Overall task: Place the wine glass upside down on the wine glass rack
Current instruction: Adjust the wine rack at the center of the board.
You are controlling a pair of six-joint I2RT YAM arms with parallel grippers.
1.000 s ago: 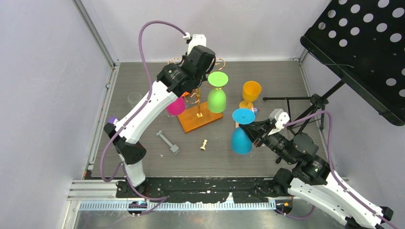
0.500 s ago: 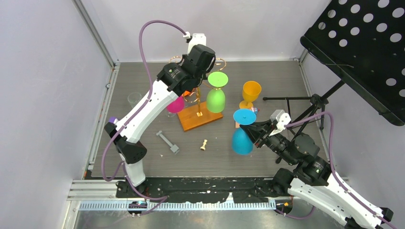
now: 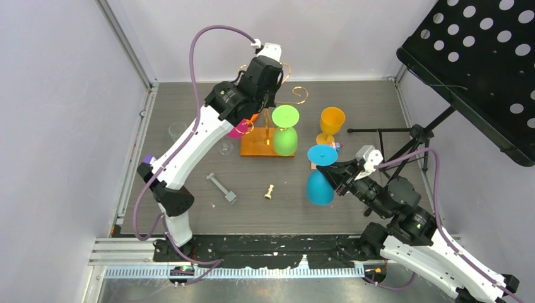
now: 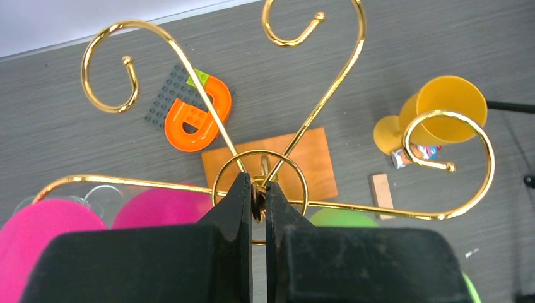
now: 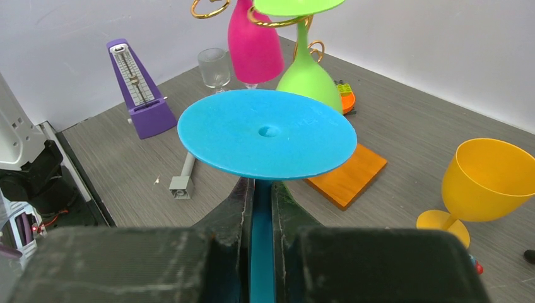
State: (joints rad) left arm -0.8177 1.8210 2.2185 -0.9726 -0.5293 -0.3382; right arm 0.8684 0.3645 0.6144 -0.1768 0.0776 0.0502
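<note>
Holding a blue wine glass [image 3: 318,187] upside down, foot uppermost, to the right of the rack [image 3: 255,147] and nearer the arms, clear of its gold wires.

The right gripper [image 5: 262,189] is clamped on the blue glass's stem just under the round foot. The left gripper [image 4: 257,196] is pinched together on the top of the rack's central post, inside the small ring. One rack and four coloured glasses: a pink glass [image 3: 238,131] and a green glass [image 3: 285,140] hang bowl-down from the rack, the blue one is held, and a yellow glass [image 3: 331,120] stands upright on the table [image 3: 372,107], right of the rack.
</note>
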